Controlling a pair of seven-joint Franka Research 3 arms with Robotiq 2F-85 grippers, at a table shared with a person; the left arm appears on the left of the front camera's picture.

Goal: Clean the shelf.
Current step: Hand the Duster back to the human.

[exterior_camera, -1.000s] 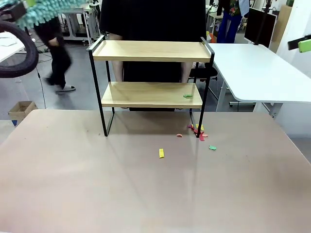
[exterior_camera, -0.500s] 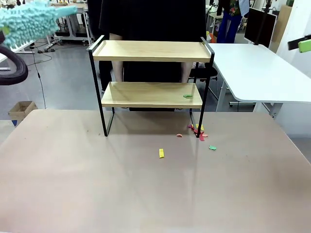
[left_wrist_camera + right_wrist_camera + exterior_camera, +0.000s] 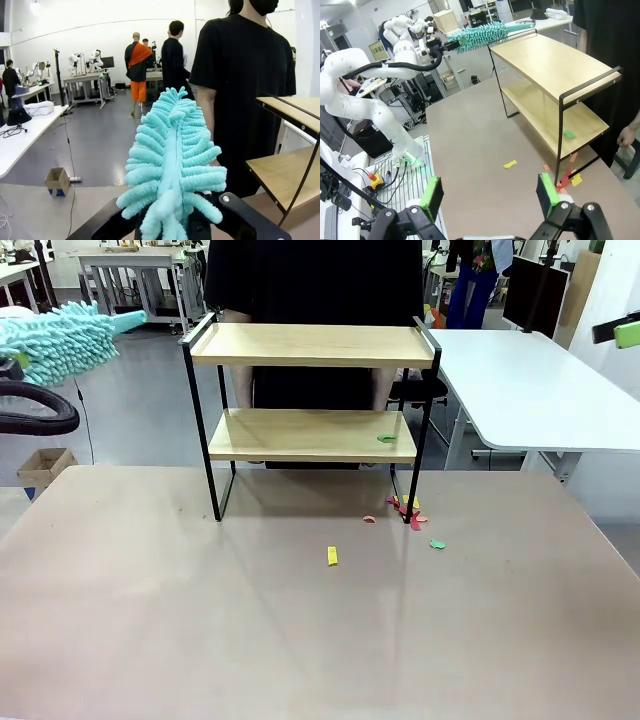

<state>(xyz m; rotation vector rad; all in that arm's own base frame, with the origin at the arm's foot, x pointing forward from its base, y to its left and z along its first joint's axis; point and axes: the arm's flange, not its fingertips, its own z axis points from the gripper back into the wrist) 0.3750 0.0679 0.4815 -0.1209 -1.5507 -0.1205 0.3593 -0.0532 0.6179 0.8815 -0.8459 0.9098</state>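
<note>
The shelf (image 3: 312, 415) stands at the far side of the desk (image 3: 300, 620) in front of a person in black (image 3: 245, 75), a green scrap (image 3: 386, 438) on its lower board and coloured scraps (image 3: 408, 510) by its right front leg. The left hand (image 3: 175, 227), clamped on a turquoise duster (image 3: 60, 335), has lowered it to upper-board height, left of the shelf. The right hand (image 3: 490, 192) hangs with jaws wide apart, holding nothing.

No legible text, labels, brand marks, numbers or signs on any surface in the three views. Background monitors and boxes are too small and blurred to read.
</note>
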